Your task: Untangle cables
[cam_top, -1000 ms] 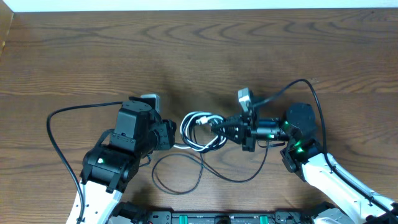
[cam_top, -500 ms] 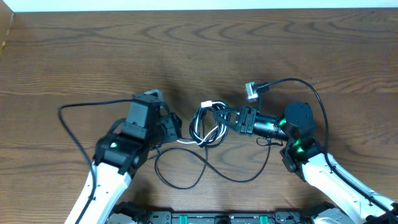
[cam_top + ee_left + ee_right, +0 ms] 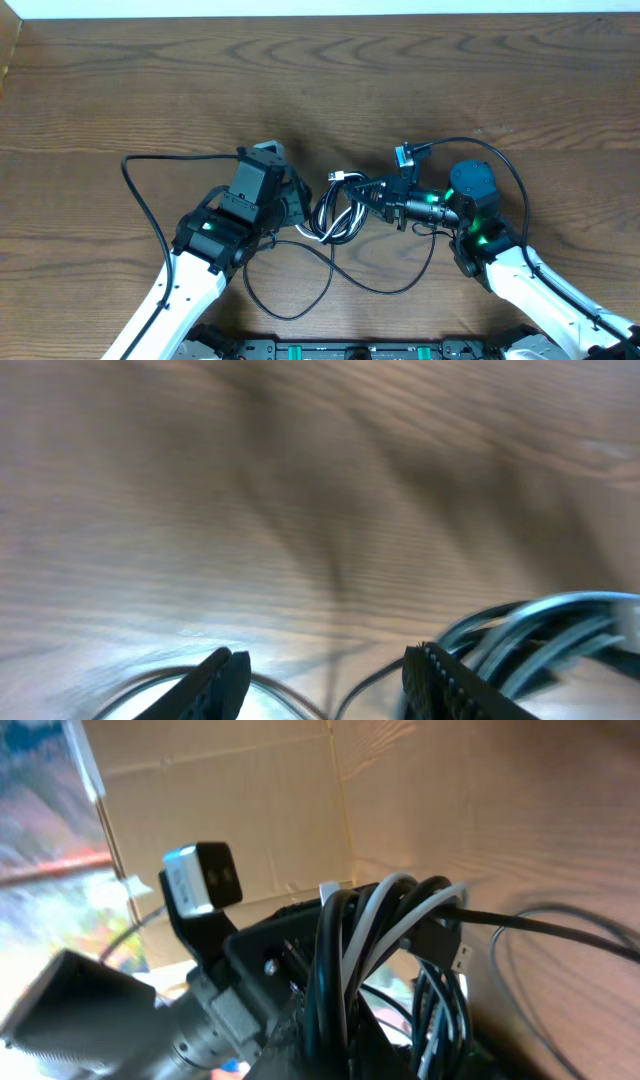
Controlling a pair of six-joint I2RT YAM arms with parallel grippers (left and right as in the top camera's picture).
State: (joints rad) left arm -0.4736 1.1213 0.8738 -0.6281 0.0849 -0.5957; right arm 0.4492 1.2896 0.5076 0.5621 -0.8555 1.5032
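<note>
Overhead, the cables [image 3: 338, 208] sat as one tight coil, black strands with one white, mid-bench [image 3: 150, 90] between the two arms. The right end effector [image 3: 372, 200] was fully closed on the coil's right side, and its wrist view showed the loops bunched right at its fingers. The left end effector [image 3: 325, 660] stood about half open with nothing between its fingers, and the coil lay just off its right finger. A loose black strand [image 3: 383, 290] trailed toward the near edge. The step seemed to be a counter-grip. It would go best if the left took a single outer strand, not the whole bundle, then drew away slowly while the right held firm, minding plugs that could snag.
</note>
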